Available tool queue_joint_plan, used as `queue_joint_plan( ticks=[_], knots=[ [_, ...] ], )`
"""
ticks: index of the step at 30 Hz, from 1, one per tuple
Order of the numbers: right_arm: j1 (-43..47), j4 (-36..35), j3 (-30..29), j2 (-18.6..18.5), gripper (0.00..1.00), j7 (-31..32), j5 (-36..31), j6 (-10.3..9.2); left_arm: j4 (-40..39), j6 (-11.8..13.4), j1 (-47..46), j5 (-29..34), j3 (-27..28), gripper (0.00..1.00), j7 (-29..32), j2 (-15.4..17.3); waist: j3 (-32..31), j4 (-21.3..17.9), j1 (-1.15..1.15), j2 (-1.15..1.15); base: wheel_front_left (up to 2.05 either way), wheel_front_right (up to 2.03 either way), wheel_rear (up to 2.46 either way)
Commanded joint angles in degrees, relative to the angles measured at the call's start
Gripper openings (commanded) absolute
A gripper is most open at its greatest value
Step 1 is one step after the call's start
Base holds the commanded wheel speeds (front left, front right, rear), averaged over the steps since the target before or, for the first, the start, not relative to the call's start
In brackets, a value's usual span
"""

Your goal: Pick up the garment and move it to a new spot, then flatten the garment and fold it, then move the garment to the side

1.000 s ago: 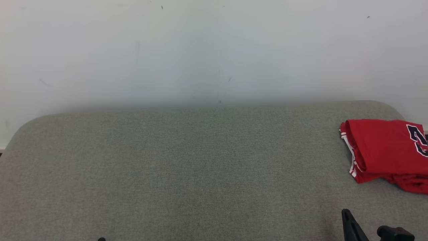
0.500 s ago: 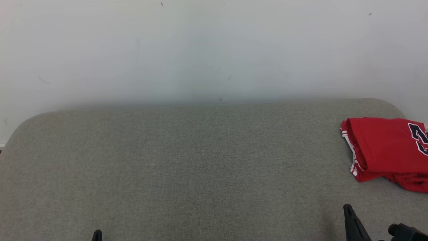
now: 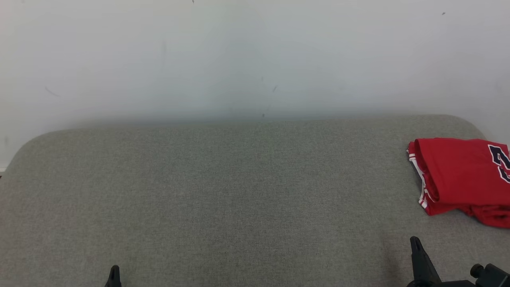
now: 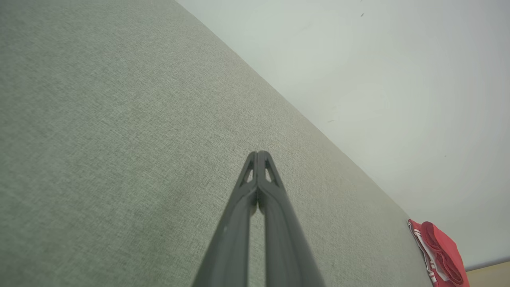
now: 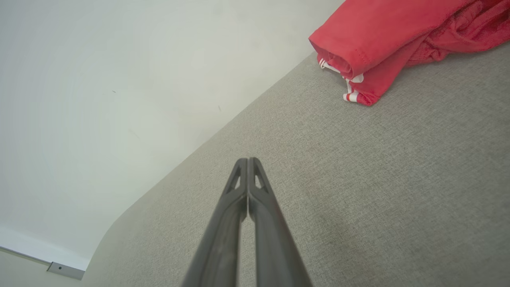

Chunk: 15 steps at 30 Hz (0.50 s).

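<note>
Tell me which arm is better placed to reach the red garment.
Right. The right gripper sits close to the red garment; the left gripper is far across the grey surface.

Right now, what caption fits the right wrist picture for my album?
Shut right fingers over a grey fabric surface, with the folded red garment lying at top right.

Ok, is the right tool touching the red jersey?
Apart. The right wrist view shows bare grey surface between the right tool and the jersey.

Grey fabric surface (image 3: 223,199); folded red garment (image 3: 458,175) at R edge.
</note>
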Motion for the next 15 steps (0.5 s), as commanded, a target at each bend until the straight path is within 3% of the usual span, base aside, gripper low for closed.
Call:
queue_joint_plan(
  ticks=[1, 15],
  knots=[
    [-1.58, -0.9, 0.06, -0.08, 0.0, 0.12, 2.14, -0.03, -0.85, -0.04, -1.72, -1.74, 0.33, 0.0, 0.47, 0.09, 0.06, 0.01, -0.01, -0.01, 0.0, 0.0, 0.0],
    [-2.66, -0.82, 0.12, -0.07, 0.0, 1.05, 12.88, -0.05, -1.02, -0.06, -3.49, -11.29, 0.99, 0.0, 3.55, -0.2, 0.65, 0.09, -0.01, -0.01, 0.0, 0.0, 0.0]
  ],
)
